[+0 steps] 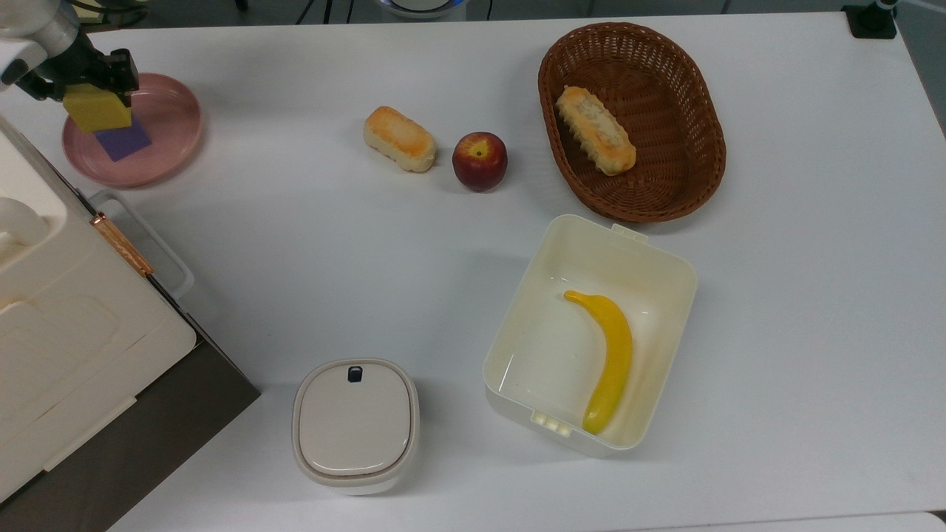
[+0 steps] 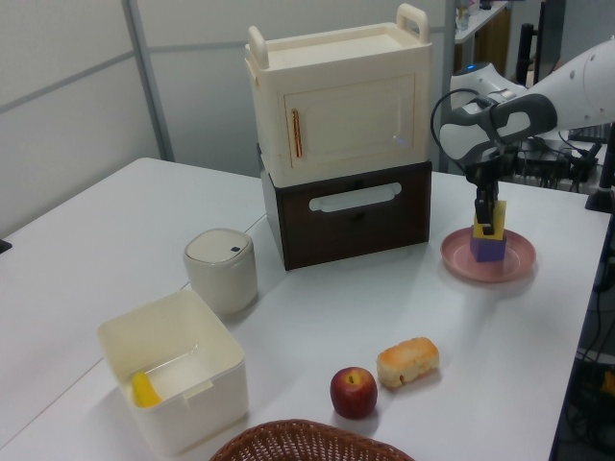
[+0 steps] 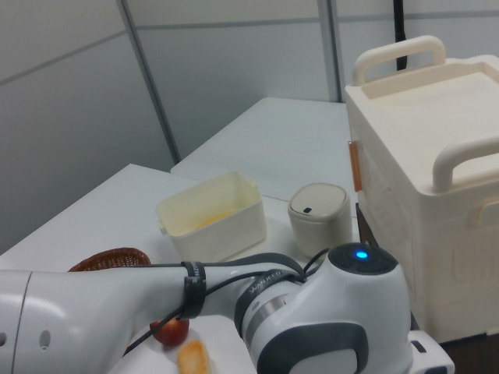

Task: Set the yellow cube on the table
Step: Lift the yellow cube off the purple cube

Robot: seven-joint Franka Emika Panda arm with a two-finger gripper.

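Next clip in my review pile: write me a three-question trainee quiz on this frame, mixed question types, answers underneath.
1. True or false: the yellow cube rests directly on the table.
2. Multiple choice: what lies inside the open white box? A) an apple B) a banana C) a bread roll
3. Short answer: in the top view, what does the end effector straddle?

Key
1. False. It sits on the purple cube, which sits in the pink plate.
2. B. The banana lies in the box; the apple and one bread roll are on the table, another roll in the wicker basket.
3. The yellow cube, still on the purple cube.
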